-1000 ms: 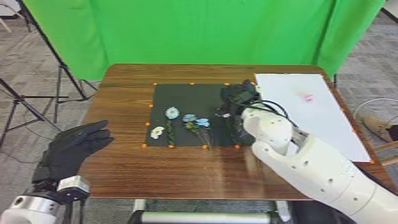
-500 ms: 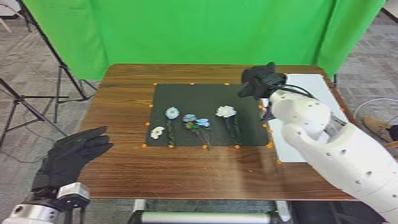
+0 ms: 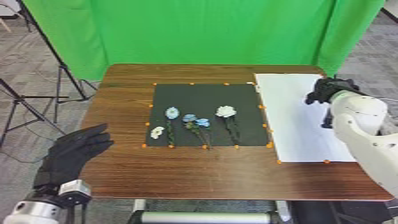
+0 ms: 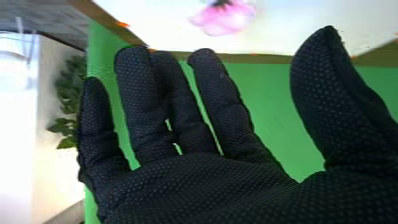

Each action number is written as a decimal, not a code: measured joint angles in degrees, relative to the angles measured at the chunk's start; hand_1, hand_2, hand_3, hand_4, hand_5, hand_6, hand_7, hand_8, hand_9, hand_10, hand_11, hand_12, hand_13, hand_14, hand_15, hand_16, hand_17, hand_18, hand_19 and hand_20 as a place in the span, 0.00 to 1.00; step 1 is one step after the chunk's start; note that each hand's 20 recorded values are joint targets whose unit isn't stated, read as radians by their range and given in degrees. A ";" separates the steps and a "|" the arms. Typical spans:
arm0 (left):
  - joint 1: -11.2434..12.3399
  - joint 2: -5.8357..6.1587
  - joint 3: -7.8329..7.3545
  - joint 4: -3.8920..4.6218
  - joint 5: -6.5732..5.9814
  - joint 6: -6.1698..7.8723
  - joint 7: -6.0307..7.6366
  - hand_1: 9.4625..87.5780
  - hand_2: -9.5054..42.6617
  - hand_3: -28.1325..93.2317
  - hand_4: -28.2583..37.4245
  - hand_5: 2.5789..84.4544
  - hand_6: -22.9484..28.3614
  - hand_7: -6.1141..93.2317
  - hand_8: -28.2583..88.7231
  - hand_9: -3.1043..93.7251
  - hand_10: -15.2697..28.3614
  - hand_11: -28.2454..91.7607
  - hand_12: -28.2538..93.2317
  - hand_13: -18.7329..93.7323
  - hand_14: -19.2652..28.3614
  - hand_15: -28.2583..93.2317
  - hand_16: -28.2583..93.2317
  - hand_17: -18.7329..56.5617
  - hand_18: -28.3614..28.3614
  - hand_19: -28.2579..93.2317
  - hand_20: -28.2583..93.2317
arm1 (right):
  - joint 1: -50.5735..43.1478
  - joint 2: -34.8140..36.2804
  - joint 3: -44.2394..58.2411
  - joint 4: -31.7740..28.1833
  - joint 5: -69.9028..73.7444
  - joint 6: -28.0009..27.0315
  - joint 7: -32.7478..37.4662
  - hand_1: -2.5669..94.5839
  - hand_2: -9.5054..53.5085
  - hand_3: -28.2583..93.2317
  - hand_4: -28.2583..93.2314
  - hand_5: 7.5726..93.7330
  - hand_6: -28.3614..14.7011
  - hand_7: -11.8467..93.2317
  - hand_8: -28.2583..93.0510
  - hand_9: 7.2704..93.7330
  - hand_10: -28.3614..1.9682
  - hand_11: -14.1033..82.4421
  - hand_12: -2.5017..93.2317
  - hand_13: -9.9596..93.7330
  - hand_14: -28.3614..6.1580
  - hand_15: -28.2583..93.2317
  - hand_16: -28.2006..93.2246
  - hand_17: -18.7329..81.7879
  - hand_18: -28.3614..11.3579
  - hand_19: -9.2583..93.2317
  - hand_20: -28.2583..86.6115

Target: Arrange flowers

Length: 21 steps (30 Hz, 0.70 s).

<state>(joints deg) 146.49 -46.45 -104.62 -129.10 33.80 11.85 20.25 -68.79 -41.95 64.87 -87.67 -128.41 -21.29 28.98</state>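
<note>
Pink flower [image 4: 224,18] seen in right wrist view on the white sheet [image 3: 302,140], beyond the tips of the right hand [image 3: 333,90] and apart from them. Dark start of stem leads away from the fingers; full long axis cannot be told. Right hand is nearer, placed over the sheet's outer side; its fingers are spread wide, nothing held. Left hand [image 3: 71,152] is held beside the counter [image 3: 178,175], fingers loosely extended, empty.

On the black mat [image 3: 191,92], four stemmed or loose items: small white flower [image 3: 157,132], pale blue flower [image 3: 172,113], blue sprig [image 3: 203,122], large white flower [image 3: 226,111]. Green curtain [image 3: 195,35] behind.

Judged: transfer to mat pending. The fingers should be lowered and closed across the stem; the bloom could be crushed if gripped.
</note>
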 measured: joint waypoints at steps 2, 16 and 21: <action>-0.42 0.04 0.31 0.04 0.00 0.00 0.01 0.24 0.29 0.90 0.26 0.57 0.74 0.21 0.17 0.47 0.88 0.56 0.33 0.45 1.00 0.75 0.13 0.14 0.89 0.70 0.40 | 0.03 0.00 -0.06 0.28 -0.19 0.02 -0.24 0.24 0.12 0.95 0.00 0.40 0.53 0.28 0.13 0.38 0.36 0.35 0.22 0.38 0.27 0.81 0.33 0.21 0.10 0.69 0.53; -2.14 1.08 1.77 0.47 -0.09 -0.08 0.79 0.24 0.29 0.90 0.26 0.57 0.74 0.21 0.17 0.47 0.88 0.57 0.33 0.45 1.00 0.75 0.13 0.14 0.89 0.70 0.40 | 3.65 -3.06 -2.72 4.01 -3.31 -1.41 -1.69 0.24 0.11 0.95 0.00 0.40 0.55 0.27 0.13 0.40 0.41 0.34 0.22 0.40 0.28 0.81 0.33 0.21 0.09 0.69 0.53; -1.91 1.18 1.61 0.47 -0.32 -0.09 0.86 0.24 0.29 0.90 0.26 0.57 0.74 0.21 0.17 0.47 0.88 0.56 0.33 0.45 1.00 0.75 0.13 0.14 0.89 0.70 0.40 | 2.84 -3.89 -1.77 4.18 -4.22 -3.34 -1.57 0.25 0.11 0.95 0.00 0.43 0.55 0.28 0.13 0.43 0.43 0.35 0.21 0.42 0.29 0.81 0.33 0.21 0.09 0.69 0.54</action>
<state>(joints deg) 144.59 -45.27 -103.02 -128.63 33.48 11.77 21.11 -65.95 -45.84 63.10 -83.48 -132.63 -24.63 27.41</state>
